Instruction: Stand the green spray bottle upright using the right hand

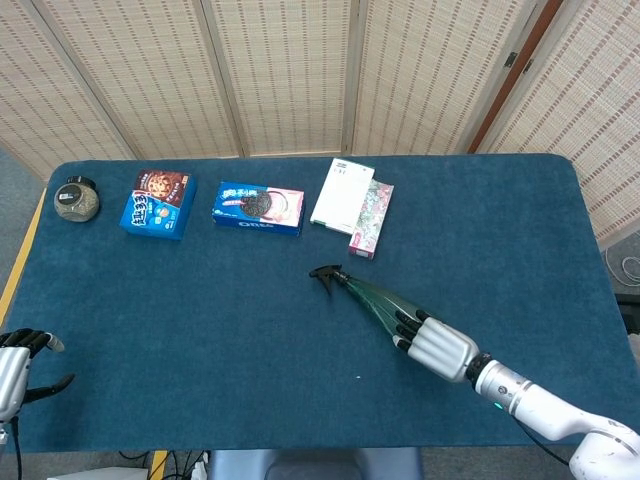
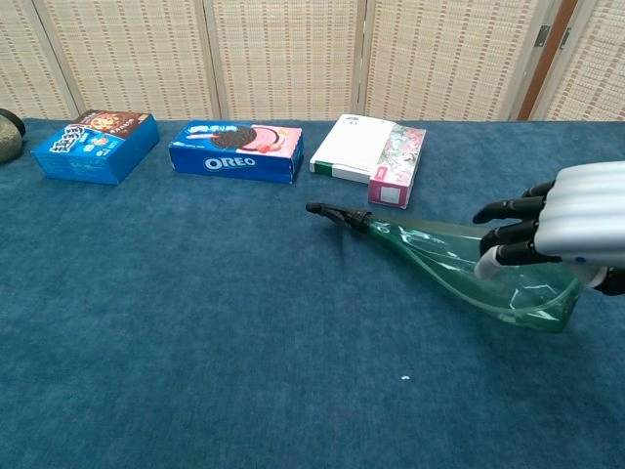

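Beyond my right robot hand (image 2: 562,227) on the counter (image 1: 180,310) lie four boxes and one jar (image 1: 75,199). One green spray bottle (image 2: 459,264) lies tilted under my curled fingers (image 2: 510,234), which grip its base, nozzle pointing away left.
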`<state>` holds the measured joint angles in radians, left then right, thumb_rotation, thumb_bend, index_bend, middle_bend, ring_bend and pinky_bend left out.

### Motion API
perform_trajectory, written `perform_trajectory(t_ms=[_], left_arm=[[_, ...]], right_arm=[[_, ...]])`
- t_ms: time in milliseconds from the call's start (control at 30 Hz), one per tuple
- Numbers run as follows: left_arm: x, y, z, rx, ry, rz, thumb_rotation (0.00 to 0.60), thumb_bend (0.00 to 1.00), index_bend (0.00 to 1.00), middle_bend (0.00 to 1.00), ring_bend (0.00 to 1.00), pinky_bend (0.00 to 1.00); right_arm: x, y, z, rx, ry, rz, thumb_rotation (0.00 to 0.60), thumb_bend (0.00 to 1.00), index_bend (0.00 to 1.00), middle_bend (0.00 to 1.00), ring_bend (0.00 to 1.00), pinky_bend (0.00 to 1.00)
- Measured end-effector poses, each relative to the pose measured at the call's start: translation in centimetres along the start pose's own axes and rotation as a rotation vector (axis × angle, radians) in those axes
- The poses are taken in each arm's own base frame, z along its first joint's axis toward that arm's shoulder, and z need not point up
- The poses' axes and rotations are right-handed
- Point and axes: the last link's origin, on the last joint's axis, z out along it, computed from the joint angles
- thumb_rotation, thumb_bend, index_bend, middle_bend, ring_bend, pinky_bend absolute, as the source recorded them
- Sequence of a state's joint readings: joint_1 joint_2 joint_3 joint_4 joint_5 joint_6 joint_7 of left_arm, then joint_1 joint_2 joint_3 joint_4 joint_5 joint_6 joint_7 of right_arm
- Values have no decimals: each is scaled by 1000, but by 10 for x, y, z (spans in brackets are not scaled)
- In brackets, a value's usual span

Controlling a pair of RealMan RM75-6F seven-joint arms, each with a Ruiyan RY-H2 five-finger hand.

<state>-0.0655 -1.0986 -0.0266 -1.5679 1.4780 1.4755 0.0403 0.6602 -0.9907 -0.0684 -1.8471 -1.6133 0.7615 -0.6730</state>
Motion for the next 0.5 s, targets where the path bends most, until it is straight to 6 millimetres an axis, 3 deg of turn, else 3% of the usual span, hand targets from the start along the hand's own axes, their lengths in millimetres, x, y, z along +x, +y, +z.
perform_trajectory(t_ms=[500], left_arm=[[-2, 2, 0, -3, -5, -4, 600, 0, 488, 476, 333, 335]], right_arm=[[-15, 35, -12, -143, -66, -48, 600, 1000, 237, 234, 63, 274]])
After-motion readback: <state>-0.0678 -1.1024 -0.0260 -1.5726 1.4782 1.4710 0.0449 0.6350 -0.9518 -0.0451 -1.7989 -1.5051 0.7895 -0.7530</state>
